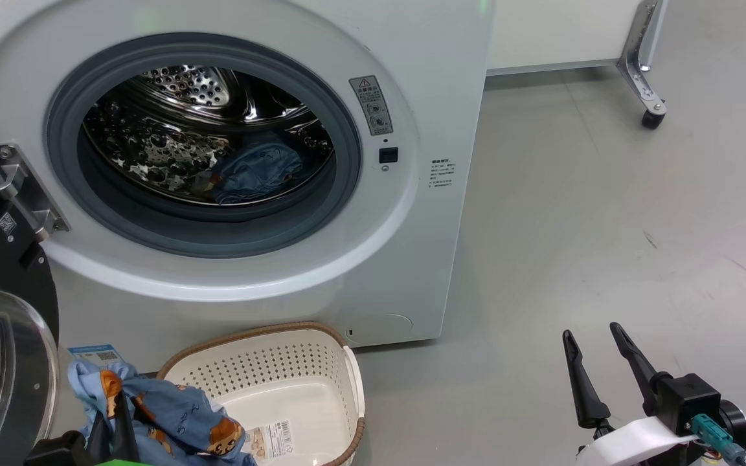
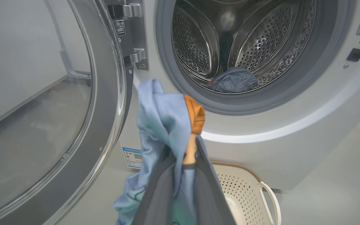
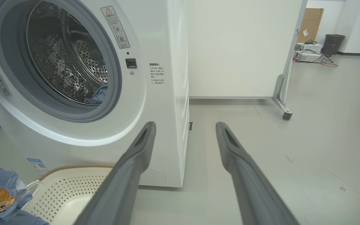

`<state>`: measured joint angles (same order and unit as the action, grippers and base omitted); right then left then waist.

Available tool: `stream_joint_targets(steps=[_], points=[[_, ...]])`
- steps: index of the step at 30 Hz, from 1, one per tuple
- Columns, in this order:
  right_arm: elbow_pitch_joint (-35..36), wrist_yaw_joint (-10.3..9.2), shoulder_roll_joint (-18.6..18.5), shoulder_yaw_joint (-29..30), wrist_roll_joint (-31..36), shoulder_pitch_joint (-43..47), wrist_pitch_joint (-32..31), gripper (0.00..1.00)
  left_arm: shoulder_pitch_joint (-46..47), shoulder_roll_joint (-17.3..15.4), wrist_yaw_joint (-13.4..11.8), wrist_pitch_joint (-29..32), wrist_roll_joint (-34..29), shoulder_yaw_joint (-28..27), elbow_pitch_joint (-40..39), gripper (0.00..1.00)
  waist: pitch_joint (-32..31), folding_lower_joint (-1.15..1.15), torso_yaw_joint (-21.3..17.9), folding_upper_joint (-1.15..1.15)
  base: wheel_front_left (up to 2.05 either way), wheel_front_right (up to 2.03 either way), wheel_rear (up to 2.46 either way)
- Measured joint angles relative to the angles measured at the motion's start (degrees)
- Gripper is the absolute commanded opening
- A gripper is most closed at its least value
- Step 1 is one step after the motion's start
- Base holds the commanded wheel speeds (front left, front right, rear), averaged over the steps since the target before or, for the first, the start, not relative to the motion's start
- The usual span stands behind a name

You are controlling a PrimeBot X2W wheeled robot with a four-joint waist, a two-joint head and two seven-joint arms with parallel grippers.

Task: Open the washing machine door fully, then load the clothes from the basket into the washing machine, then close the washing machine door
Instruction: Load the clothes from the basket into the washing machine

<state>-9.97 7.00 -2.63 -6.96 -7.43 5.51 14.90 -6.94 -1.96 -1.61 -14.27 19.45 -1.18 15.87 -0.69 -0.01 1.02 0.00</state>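
Evidently soft and light, the blue bear-print garment (image 2: 161,118) hangs limp at lower centre of the left wrist view, pinched by the clenched left gripper (image 2: 186,151); a gathered fold seems the surest hold. Lower right in the head view, the right gripper (image 1: 590,331) stands spread, empty.

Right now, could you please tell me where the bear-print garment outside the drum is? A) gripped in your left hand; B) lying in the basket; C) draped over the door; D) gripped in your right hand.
A: the left hand is shut on the blue bear-print garment; the right hand stands open, empty.
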Motion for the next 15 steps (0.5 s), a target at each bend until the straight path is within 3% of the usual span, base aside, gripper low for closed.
stream_joint_targets(steps=[15], points=[[1.7, 0.01, 0.1, -1.8, 0.0, 0.5, 0.0, 1.0, 3.8, -0.1, -0.3, 0.2, -1.1, 4.2, -7.3, 0.0, 3.5, 0.0, -3.8, 0.0, 0.0, 0.0, 0.0]])
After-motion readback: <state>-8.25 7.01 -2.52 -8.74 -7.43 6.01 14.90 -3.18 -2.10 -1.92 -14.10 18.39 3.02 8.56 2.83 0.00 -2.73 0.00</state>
